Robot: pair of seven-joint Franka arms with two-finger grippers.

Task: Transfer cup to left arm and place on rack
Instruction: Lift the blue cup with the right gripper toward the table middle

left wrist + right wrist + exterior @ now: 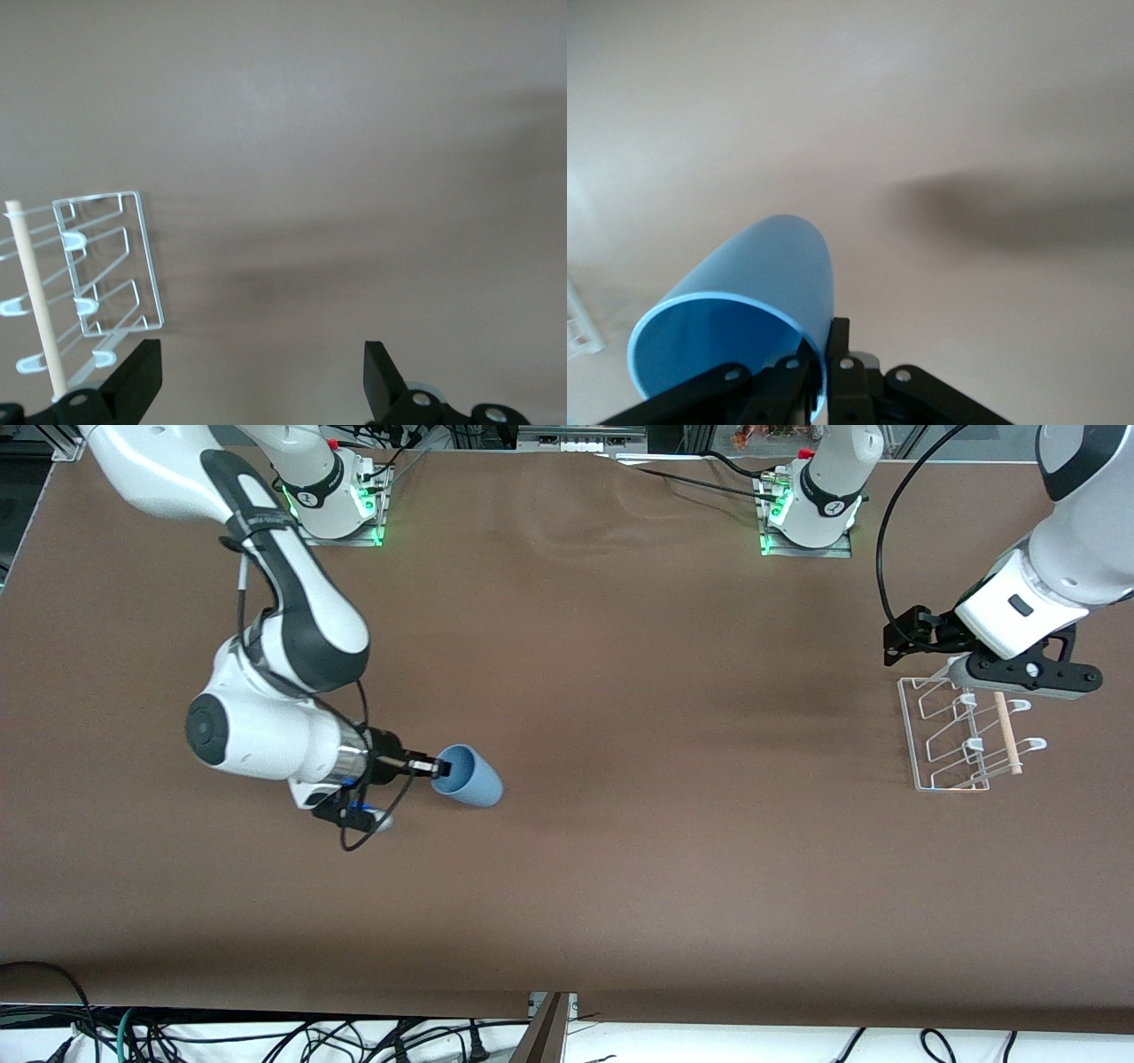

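— Toward the right arm's end of the table, the right gripper has the cup pinched by its rim, one finger inside the mouth and one outside, clamped on the wall.

— And the cup's on its side, mouth facing the wrist. It's not resting on the table but held well off it.

— A rim pinch leaves the body free, I'd say, so the other arm has something to grab at the handover.

— Speaking of which, the left gripper hangs over the rack, fingers spread wide with nothing between them.

— Waiting, by the look of it. The rack sits at the left arm's end, well apart from the cup, its wooden dowel across the prongs.

— So the transfer isn't done yet.
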